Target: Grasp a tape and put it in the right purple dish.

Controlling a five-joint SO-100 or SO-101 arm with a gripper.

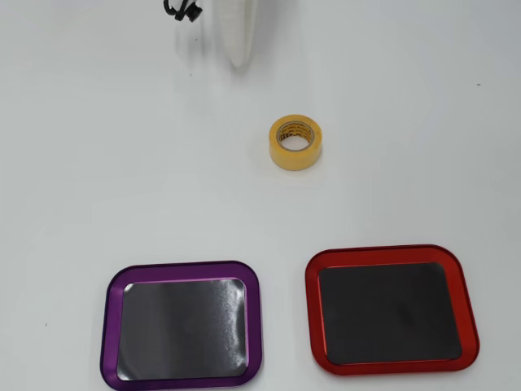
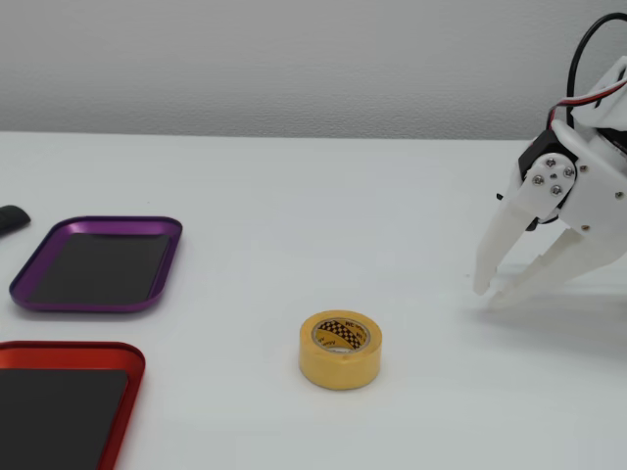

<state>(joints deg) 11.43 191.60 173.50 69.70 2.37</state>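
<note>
Both the purple dish and the red tray are empty; my pincer, slightly parted and holding nothing, hangs well apart from the tape lying flat on the table; I'd widen, then straddle one wall.

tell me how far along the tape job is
Nothing is done yet: the tape sits on the table, clear of both dishes. The gripper holds nothing, fingers slightly apart, off to the tape's right in the fixed view. Grasping it and placing it in the empty purple dish remain.
</note>
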